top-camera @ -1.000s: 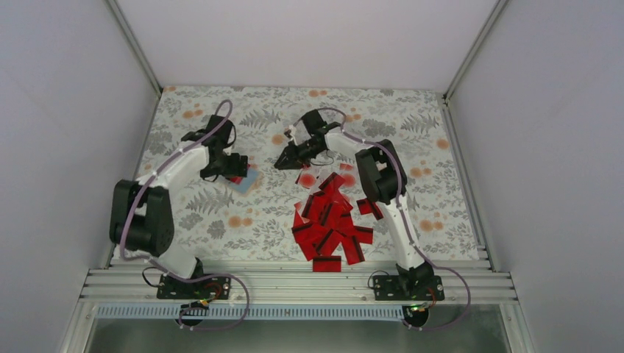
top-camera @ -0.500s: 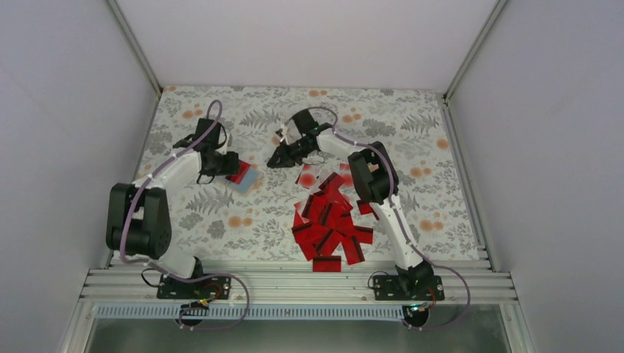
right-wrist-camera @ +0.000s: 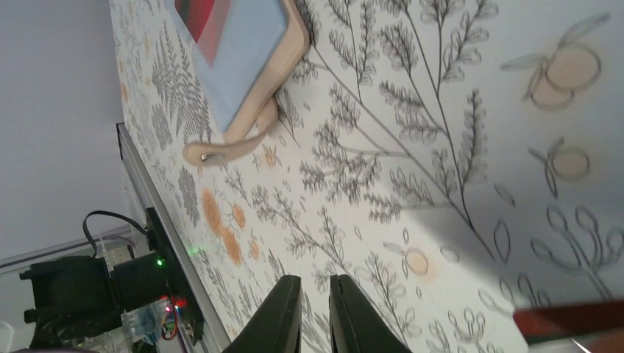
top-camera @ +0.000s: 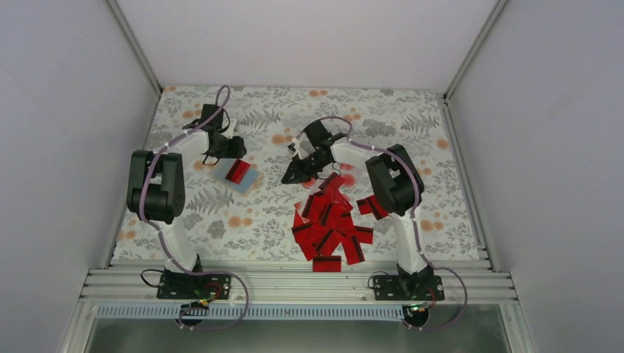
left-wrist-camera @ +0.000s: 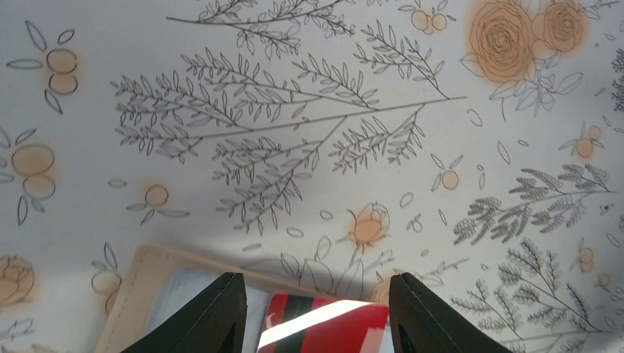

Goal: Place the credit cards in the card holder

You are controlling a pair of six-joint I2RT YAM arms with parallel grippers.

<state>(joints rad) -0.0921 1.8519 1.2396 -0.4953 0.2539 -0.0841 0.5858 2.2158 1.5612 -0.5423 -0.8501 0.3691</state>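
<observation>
My left pincer [left-wrist-camera: 318, 281] hangs over the cloth [left-wrist-camera: 309, 110] with its jaws released, well apart and empty. One red card [left-wrist-camera: 324, 327] lies below and just behind its fingertips, in line with the gap between them. That card rests on the pale lining of the holder [left-wrist-camera: 136, 294], whose tan rim sticks out to the left of the left finger. From above, the card sits flat on the open holder. I cannot tell whether it is tucked into a pocket or only laid on top.

My right pincer [right-wrist-camera: 315, 281] is clenched almost tight, with only a slit between the fingers. I can make out nothing in that slit. The pile [top-camera: 331, 220] of red cards lies just behind it, towards its own arm base. The holder is about level with it, off to the left.

I judge that one card is delivered and I am between cards, with nearly the whole pile left to move. Next, the right pincer should open and drop onto a card at the edge of the pile. It should choose one that overlaps the others least, so it lifts alone. The left pincer should first check the card on the holder and push it home if it is loose. Thin cards lying flat on cloth are hard to get a finger under, so I would come in at a shallow angle.
</observation>
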